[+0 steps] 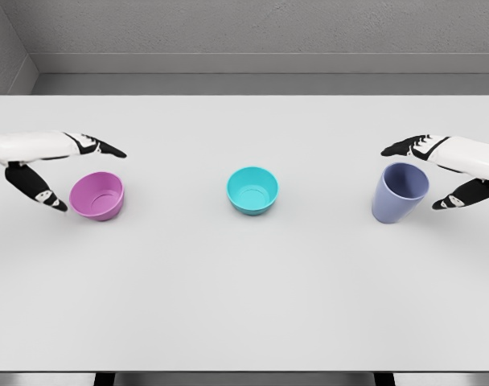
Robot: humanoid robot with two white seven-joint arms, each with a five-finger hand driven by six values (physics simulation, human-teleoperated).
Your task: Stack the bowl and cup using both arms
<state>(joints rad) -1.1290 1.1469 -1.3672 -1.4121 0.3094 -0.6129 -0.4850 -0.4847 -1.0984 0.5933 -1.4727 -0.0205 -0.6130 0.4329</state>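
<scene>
Currently the purple cup [399, 192] stands between the spread fingers of the right hand [449, 173], ungrasped; the pink bowl [98, 195] sits likewise inside the wide-open left hand [55, 169]. Uneven closure could tip the cup toward the teal bowl [252, 190] beyond both hands.

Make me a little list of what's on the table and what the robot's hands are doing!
table: white
pink bowl: left side, upright
teal bowl: middle, upright, no hand near it
purple cup: right side, upright
left hand: open, fingers around the pink bowl, not clearly gripping it
right hand: open, fingers around the purple cup, not clearly gripping it
stacked yet: no, all three stand apart
</scene>
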